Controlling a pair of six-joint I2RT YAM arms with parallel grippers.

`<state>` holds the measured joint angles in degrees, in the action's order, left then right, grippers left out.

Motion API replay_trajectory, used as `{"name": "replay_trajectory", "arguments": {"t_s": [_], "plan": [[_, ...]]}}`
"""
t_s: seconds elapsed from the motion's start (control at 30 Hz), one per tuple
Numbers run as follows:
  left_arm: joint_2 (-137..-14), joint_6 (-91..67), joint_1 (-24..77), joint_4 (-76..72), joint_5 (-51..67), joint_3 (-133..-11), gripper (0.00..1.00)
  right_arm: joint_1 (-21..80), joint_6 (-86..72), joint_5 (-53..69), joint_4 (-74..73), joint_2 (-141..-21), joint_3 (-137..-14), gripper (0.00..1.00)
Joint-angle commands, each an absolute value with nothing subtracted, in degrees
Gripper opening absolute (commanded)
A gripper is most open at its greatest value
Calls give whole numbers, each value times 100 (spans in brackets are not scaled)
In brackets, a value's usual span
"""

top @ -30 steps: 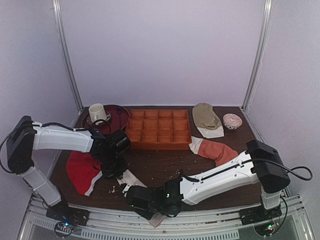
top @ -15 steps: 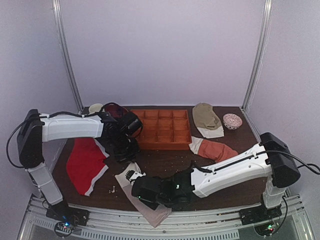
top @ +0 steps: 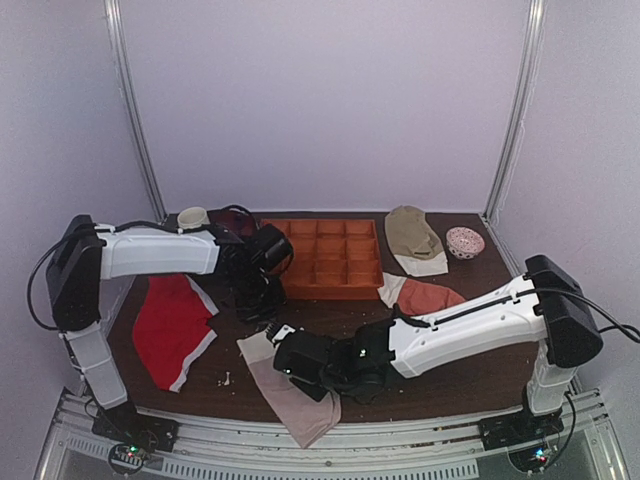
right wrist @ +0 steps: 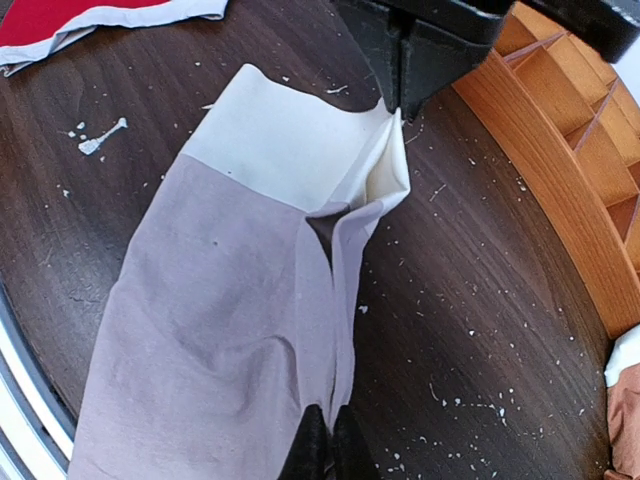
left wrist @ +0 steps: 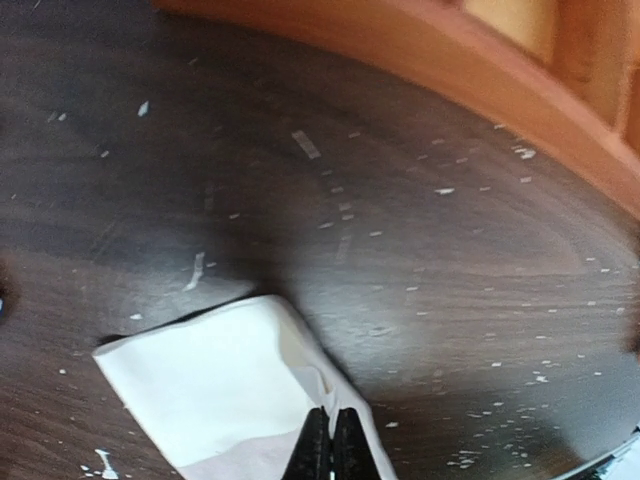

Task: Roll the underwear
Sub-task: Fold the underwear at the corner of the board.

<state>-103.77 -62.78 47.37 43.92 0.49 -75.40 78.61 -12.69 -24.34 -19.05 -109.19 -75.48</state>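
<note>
On table (top: pixel 450 378), at 7 o'clock near front edge: left gripper (left wrist: pixel 333 445) fingers pressed together, pinching corner of white waistband (right wrist: pixel 290 140) of underwear (top: pixel 295 400). Same for right gripper (right wrist: pixel 322 450): clamped tight, nipping fold of pinkish cloth. Underwear lies mostly flat, creased lengthwise, waistband end toward 11 o'clock, tail toward 5 o'clock at table edge. Pose: left arm (top: pixel 150 252) stretched rightward, wrist bent down; right arm (top: pixel 470 325) reaches low toward 9 o'clock.

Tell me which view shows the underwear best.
Right wrist: the underwear lies stretched out, white waistband and pale body both visible. Top external shows it small, partly hidden under the right arm. Left wrist shows only the waistband end and a strip of the body.
</note>
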Motion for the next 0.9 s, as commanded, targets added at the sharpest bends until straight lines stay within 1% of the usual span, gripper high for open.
{"name": "replay_trajectory", "arguments": {"t_s": [0.0,0.47,0.87], "plan": [[-10090,-6249,4746,4295,-101,-7116,0,7963,-1342,-2232,-1859,-11006,-7566,0],[-9656,-6354,4754,4216,-270,-6310,0,8408,-1480,-1896,-1839,-11556,-8074,0],[-9576,-6399,4748,4219,-312,-6073,0,8490,-1520,-1797,-1833,-11738,-8193,0]]}}
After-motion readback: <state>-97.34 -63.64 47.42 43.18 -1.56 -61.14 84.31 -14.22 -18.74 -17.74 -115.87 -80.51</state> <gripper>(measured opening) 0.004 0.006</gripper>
